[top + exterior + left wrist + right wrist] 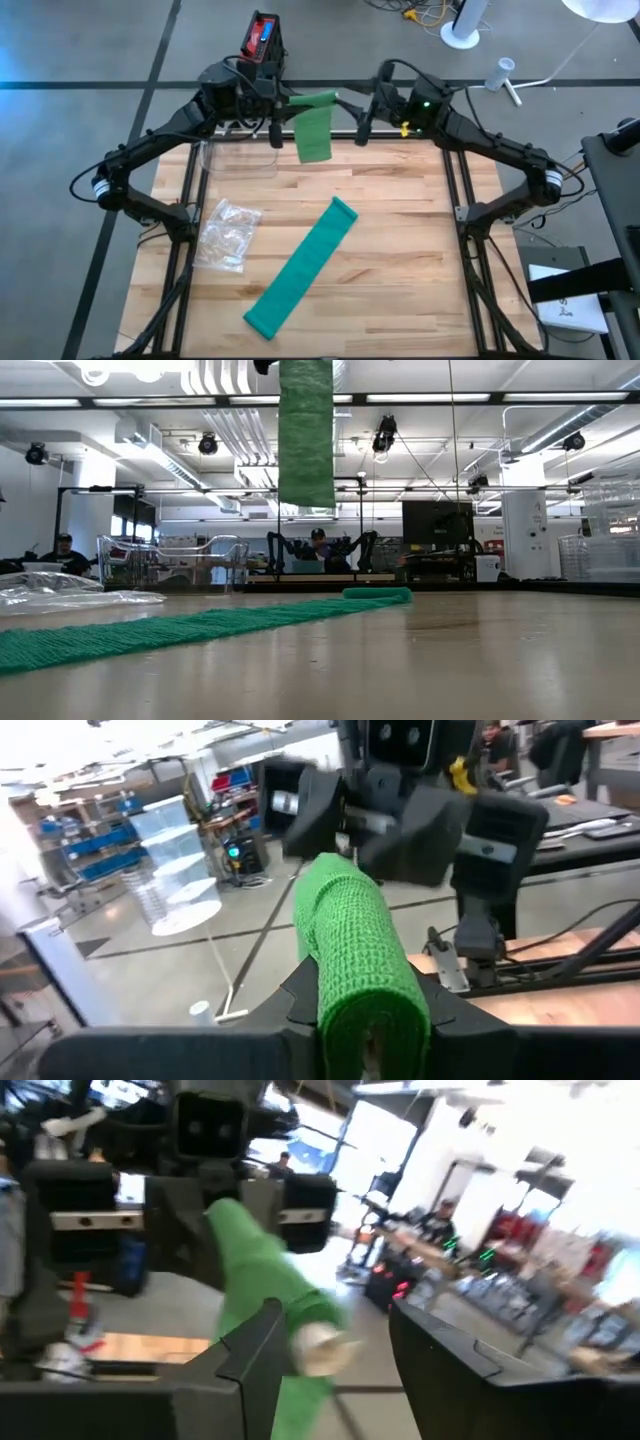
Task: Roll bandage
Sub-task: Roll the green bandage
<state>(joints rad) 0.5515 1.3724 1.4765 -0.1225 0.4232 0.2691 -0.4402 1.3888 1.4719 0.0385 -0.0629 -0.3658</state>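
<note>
Left gripper (275,112): clenched on a green bandage (314,130) hanging above the tabletop's (400,250) far edge.
Right gripper (362,110): fingers around its other end, apparently not yet clamped.
Second bandage (302,266): flat, mid-tabletop.

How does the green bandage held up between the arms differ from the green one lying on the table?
The held bandage hangs in the air between the left gripper and right gripper; the table bandage lies flat on the wooden table, diagonally, untouched. The held one drapes vertically; the table one is stretched full length. Both are green and woven.
</note>
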